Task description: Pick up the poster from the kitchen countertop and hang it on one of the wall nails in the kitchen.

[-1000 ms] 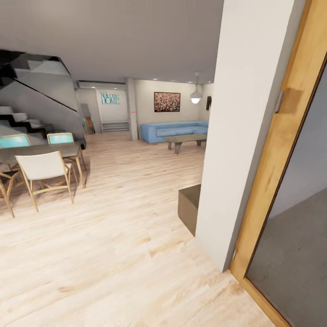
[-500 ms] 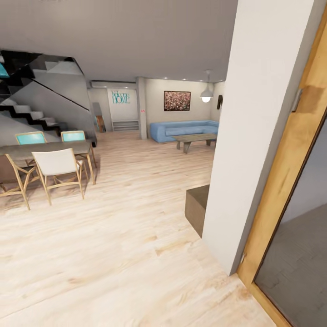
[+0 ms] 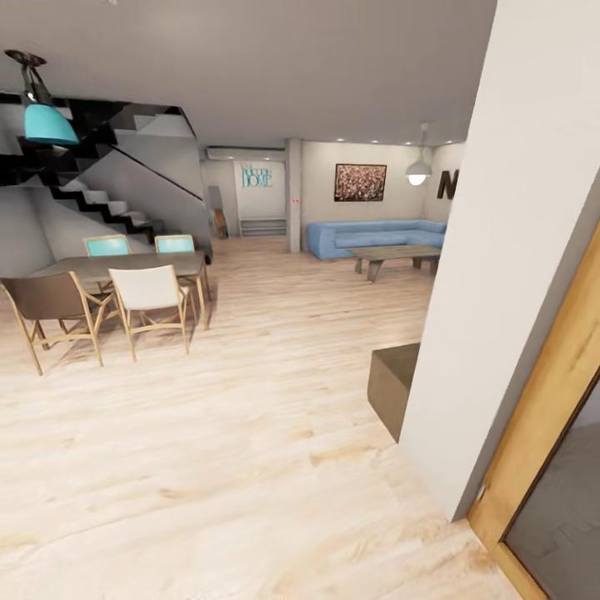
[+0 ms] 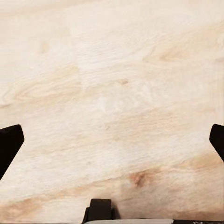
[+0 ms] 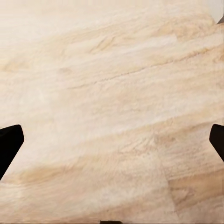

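View has swung left over the last second: the white wall corner (image 3: 517, 250) and wood door frame (image 3: 550, 433) slide right, and more of the dining table (image 3: 117, 265) and a teal pendant lamp (image 3: 48, 123) comes in. You're still in transit. Poster and kitchen countertop aren't in sight here; blue sofa (image 3: 375, 235) sits far across the plank floor (image 3: 233, 467). Left gripper (image 4: 112, 140) and right gripper (image 5: 112, 140) both hang spread wide and empty over floorboards. Keep turning to find the kitchen.

You see pale wooden floor (image 3: 250, 450) carrying a dining table (image 3: 125, 267), chairs (image 3: 150, 304), a sofa (image 3: 367, 236).
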